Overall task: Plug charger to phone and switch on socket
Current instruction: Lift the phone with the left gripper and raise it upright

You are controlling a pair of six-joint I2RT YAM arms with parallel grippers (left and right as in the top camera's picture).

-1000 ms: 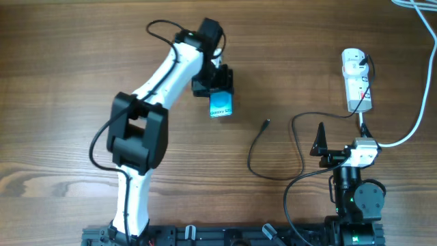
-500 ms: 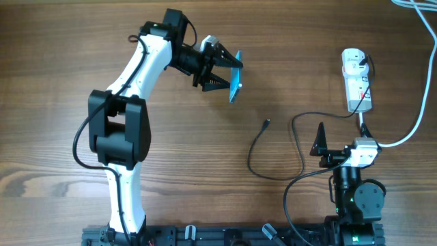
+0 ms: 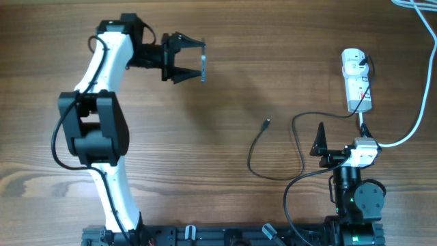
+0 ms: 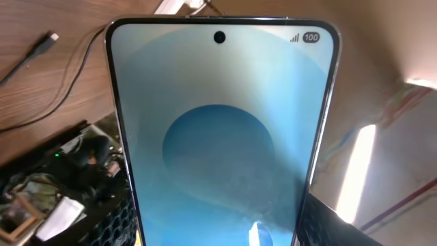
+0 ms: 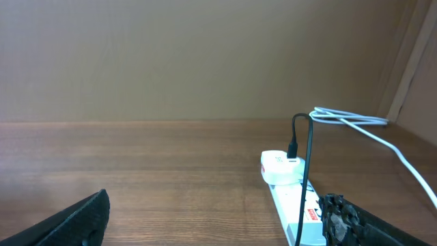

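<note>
My left gripper (image 3: 194, 60) is shut on the phone (image 3: 203, 65), held edge-on above the table at the upper left. In the left wrist view the phone's cyan screen (image 4: 222, 137) fills the frame between the jaws. The charger (image 3: 256, 147), a thin black cable, loops across the table's right middle, its connector tip (image 3: 266, 124) lying free; the tip also shows in the left wrist view (image 4: 49, 39). The white socket (image 3: 356, 89) lies at the right, with a white plug in it. My right gripper (image 3: 334, 147) is open and empty, just in front of the socket (image 5: 293, 198).
A thick white lead (image 3: 416, 116) runs from the socket off the top right corner. The right arm's base (image 3: 355, 198) sits at the front right, with black cables around it. The left arm (image 3: 102, 123) stretches up the left side.
My left arm has lifted the phone off the table and swung it left, turning it from flat to edge-on. The right arm, charger and socket have not moved.
</note>
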